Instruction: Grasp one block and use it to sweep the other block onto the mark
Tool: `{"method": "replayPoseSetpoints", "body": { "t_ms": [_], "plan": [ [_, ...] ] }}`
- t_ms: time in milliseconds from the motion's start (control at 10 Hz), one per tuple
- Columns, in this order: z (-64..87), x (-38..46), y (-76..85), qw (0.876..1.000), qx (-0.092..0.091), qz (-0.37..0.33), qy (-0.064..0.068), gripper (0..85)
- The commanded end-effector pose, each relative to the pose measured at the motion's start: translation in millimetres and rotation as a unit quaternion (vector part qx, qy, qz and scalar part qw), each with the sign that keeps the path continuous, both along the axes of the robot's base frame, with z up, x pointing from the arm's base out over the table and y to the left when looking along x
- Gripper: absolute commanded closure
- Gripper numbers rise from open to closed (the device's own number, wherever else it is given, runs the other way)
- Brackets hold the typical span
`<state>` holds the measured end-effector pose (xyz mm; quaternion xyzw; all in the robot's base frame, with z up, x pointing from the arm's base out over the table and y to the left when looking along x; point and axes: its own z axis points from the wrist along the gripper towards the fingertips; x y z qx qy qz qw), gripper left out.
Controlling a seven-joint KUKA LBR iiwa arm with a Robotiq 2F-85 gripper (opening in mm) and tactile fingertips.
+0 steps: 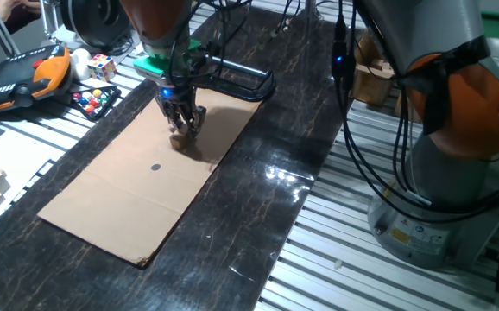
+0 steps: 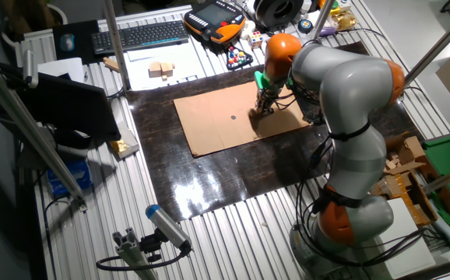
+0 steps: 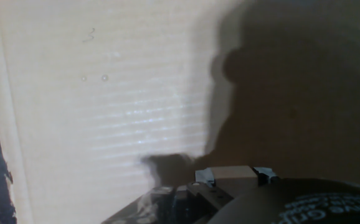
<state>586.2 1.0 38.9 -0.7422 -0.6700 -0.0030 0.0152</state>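
Hand view shows a tan block [image 3: 233,173] lodged between the gripper's [image 3: 233,177] fingers, so the jaws seem to be clamped on it, though the close, dim view makes this uncertain. One fixed view puts the gripper [image 1: 183,128] low over the cardboard [image 1: 103,203], with the mark [image 1: 155,168] nearby on bare cardboard toward the sheet's middle.

text: none legible | labels: none legible | numbers: none legible
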Motion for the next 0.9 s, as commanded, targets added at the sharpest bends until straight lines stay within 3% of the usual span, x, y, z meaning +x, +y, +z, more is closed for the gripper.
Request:
{"method": "replayPoseSetpoints", "body": {
  "t_ms": [0, 800],
  "plan": [
    [0.2, 0.4, 1.2, 1.000, 0.000, -0.001, 0.000, 84.0],
    [0.5, 1.2, 8.5, 1.000, 0.000, -0.010, 0.001, 84.0]
  ]
}}
